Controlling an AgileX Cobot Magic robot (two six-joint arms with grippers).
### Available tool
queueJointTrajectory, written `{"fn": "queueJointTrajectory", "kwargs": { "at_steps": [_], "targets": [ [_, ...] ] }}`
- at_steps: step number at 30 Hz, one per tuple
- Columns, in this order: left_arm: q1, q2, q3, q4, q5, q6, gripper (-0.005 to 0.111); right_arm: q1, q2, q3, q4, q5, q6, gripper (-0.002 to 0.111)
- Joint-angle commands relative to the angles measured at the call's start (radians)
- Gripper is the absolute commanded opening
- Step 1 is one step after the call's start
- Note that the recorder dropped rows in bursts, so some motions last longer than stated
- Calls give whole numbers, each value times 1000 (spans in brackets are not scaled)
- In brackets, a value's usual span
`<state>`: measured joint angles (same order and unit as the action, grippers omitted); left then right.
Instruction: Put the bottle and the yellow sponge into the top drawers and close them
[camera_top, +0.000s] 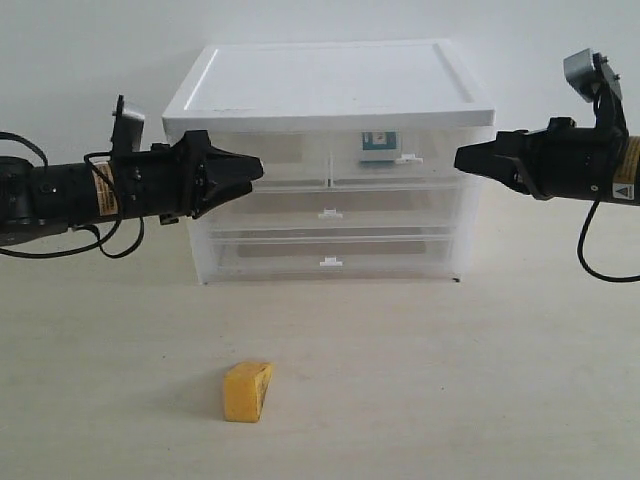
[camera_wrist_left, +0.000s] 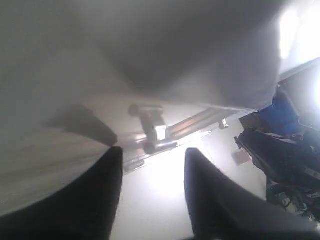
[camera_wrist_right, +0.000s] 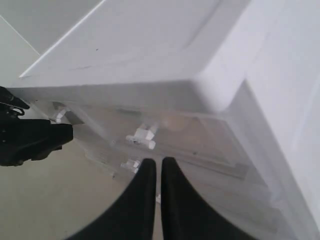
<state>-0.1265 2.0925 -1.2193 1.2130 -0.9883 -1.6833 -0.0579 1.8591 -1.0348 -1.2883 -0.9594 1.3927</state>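
counter (camera_top: 500, 400): pale, plain surface | far centre: white drawer cabinet (camera_top: 330, 95) stands upright on it | near, left of centre: yellow sponge (camera_top: 246, 391) lies on it, well apart from the cabinet's front

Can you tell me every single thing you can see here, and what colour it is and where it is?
cabinet: one, white, at the back of the table
top drawers: two, see-through, side by side under the cabinet's lid
wide drawers: two, see-through, stacked below the small ones
bottle: one, white with a teal label, inside the top drawer on the right
sponge: one, orange-yellow, alone on the table in front of the cabinet
table: one, pale beige, under everything
left gripper: one, black, open, in front of the top drawer on the left
right gripper: one, black, shut, beside the cabinet's upper right corner
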Motion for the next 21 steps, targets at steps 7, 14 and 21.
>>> {"fn": "queueJointTrajectory", "kwargs": {
  "at_steps": [7, 14, 21],
  "targets": [
    [72, 19, -24, -22, -161, -46, 38, -3, -1, -4, -14, 0, -9, 0],
    [66, 32, -24, -67, -153, -53, 39, -3, -1, -4, -12, 0, -9, 0],
    [51, 39, -25, -149, -105, 42, 38, -3, -1, -4, -18, 0, -7, 0]
  ]
}}
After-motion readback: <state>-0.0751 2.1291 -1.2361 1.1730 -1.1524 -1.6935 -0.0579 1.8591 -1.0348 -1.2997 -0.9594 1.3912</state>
